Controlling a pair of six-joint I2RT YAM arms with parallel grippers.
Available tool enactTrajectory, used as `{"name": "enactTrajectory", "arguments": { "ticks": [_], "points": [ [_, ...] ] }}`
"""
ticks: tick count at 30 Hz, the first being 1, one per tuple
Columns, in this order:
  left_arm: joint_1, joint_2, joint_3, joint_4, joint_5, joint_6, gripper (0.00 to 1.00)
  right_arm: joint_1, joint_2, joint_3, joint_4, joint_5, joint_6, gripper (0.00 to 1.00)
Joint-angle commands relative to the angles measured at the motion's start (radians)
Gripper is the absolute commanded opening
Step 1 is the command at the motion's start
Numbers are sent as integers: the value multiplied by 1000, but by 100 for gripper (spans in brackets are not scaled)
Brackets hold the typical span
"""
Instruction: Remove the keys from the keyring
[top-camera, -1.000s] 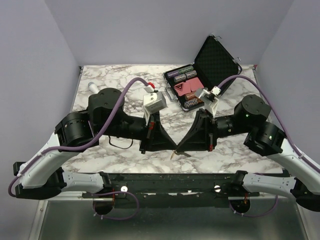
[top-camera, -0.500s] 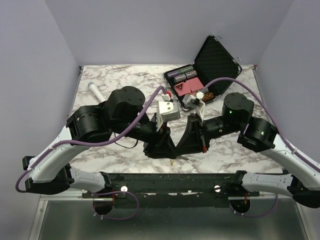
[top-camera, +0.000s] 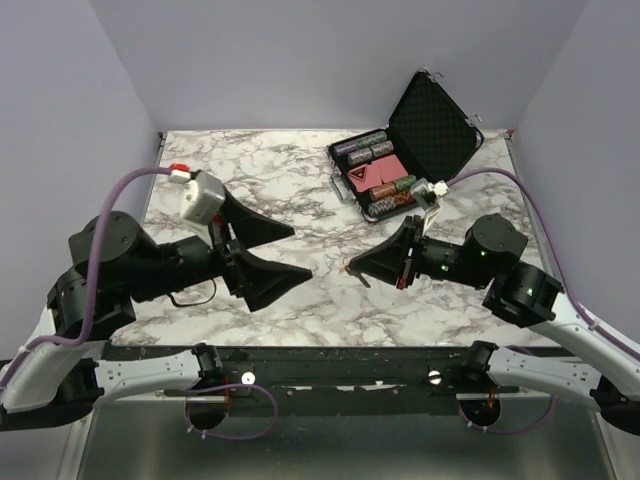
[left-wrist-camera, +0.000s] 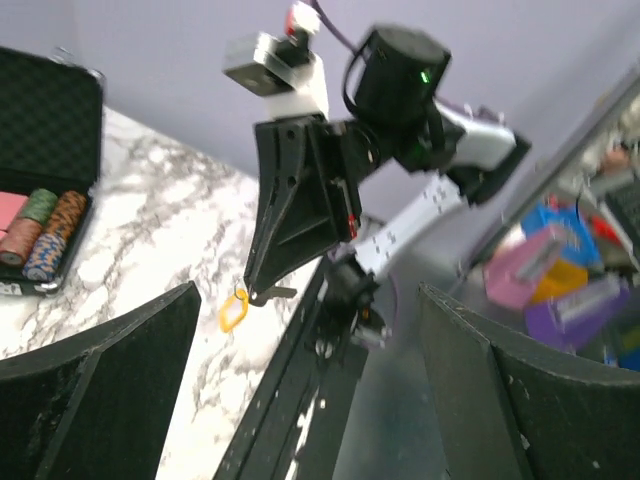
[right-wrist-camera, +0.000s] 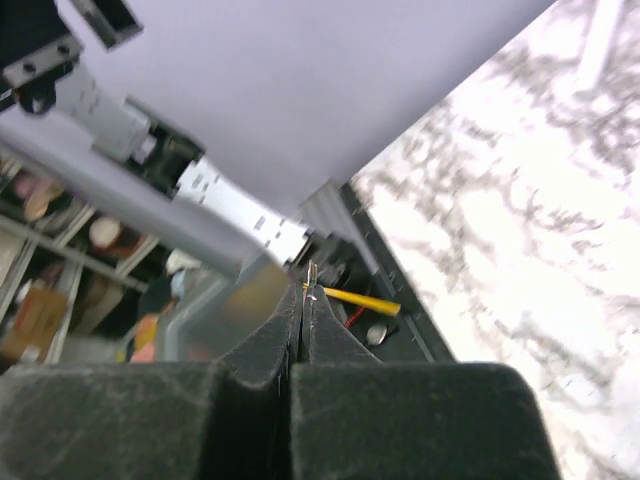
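My right gripper (top-camera: 350, 268) hovers over the marble table's middle, shut on the keyring (right-wrist-camera: 312, 278), a thin metal loop that pokes out between its fingertips. The key's yellow-orange head (left-wrist-camera: 232, 310) dangles just below those tips, and a short dark blade (left-wrist-camera: 280, 293) sticks out beside them. From the top the key is only a small orange speck (top-camera: 345, 270). My left gripper (top-camera: 300, 251) is a short way to the left of it, pointing at it. Its jaws are spread wide with nothing between them, and its fingers (left-wrist-camera: 110, 380) frame the left wrist view.
An open black case (top-camera: 435, 125) with poker chips (top-camera: 375, 170) stands at the back right of the table. The black rail (top-camera: 330, 358) with the arm bases runs along the near edge. The purple walls close in left, right and behind.
My left gripper has opened and drawn back to the left, away from the right gripper. The right gripper stayed shut and lowered the key away from the near edge toward the table's middle.
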Motion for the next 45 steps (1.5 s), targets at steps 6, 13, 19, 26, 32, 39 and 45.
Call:
{"name": "enactTrajectory", "arguments": {
  "ticks": [6,13,19,26,32,39,45],
  "points": [
    [82,-118,-158,125,-167,-148,99,-1,103,1,318,76,-33,1],
    [322,-85,-60,-9,73,-133,99,-76,288,159,329,-134,-13,1],
    [398,-43,34,-73,193,-70,94,-266,349,118,700,-555,236,1],
    [461,-89,-81,201,477,-200,77,-280,430,156,1119,-743,561,1],
    [462,-134,-212,408,440,-300,68,-280,434,95,1335,-677,707,1],
    [461,-109,-238,468,413,-317,54,-277,464,75,1396,-669,755,1],
    [458,-83,-244,495,396,-315,53,-277,455,81,1329,-660,706,1]
  ]
}}
